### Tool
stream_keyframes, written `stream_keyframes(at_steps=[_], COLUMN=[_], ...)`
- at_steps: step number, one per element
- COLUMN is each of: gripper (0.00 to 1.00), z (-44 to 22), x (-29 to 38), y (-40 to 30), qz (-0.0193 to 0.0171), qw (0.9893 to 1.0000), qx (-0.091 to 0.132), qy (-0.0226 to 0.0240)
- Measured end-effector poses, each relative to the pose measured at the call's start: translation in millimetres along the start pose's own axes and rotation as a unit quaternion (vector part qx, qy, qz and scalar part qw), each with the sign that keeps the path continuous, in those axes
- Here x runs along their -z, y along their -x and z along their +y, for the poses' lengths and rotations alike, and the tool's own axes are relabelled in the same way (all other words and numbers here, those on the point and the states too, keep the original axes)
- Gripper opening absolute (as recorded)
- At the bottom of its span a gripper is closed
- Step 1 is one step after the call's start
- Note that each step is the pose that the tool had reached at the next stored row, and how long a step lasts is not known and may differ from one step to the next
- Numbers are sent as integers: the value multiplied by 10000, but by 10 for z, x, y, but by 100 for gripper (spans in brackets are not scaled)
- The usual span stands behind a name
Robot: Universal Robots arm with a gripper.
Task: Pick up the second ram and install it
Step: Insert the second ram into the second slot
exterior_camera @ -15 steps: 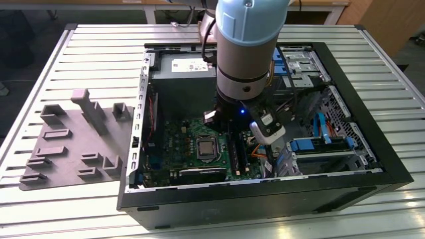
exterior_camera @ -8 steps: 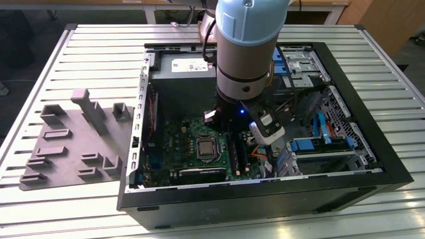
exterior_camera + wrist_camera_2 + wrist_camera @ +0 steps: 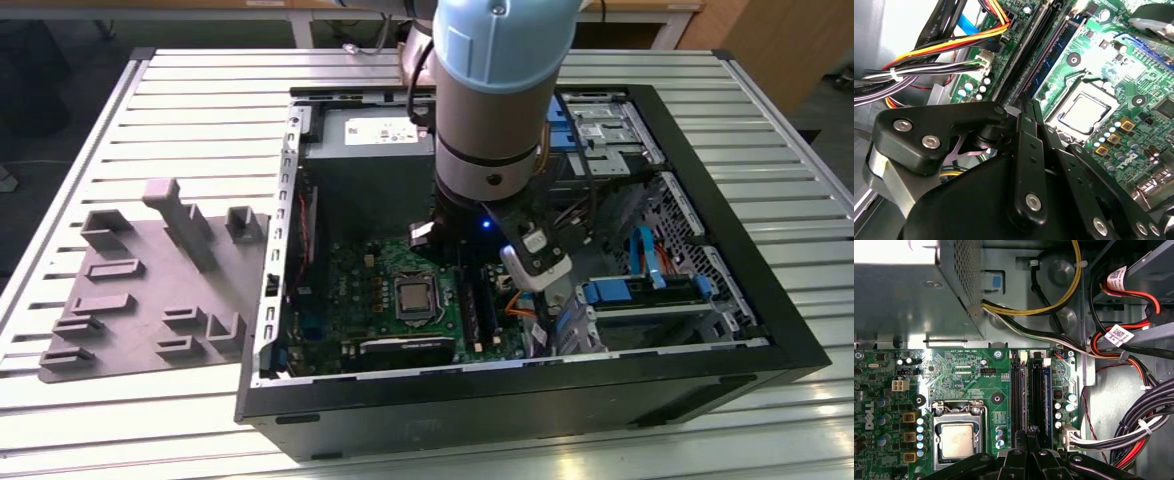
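I see the open computer case (image 3: 747, 330) on the slatted surface (image 3: 174, 100), the grey tray (image 3: 134, 300) beside it. White cable labels (image 3: 1118, 334) carry print too small to make out. My hand (image 3: 1029, 440) hangs low over the motherboard (image 3: 964, 375), fingers (image 3: 1026, 150) nearly together above the memory slots (image 3: 1029, 390); whether they grip the second ram, I cannot tell.
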State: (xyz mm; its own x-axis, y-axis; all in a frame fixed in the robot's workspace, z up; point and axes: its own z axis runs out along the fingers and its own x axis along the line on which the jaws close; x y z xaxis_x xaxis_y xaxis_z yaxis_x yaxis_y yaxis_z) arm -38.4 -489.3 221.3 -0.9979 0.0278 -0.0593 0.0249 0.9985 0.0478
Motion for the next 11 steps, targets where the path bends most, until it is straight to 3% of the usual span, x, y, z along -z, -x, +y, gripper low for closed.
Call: stream_keyframes(at_steps=[11], gripper=[12], z=[15], x=[-16], y=[-2], qz=[0], qw=[10000], qx=[-1], qy=[12])
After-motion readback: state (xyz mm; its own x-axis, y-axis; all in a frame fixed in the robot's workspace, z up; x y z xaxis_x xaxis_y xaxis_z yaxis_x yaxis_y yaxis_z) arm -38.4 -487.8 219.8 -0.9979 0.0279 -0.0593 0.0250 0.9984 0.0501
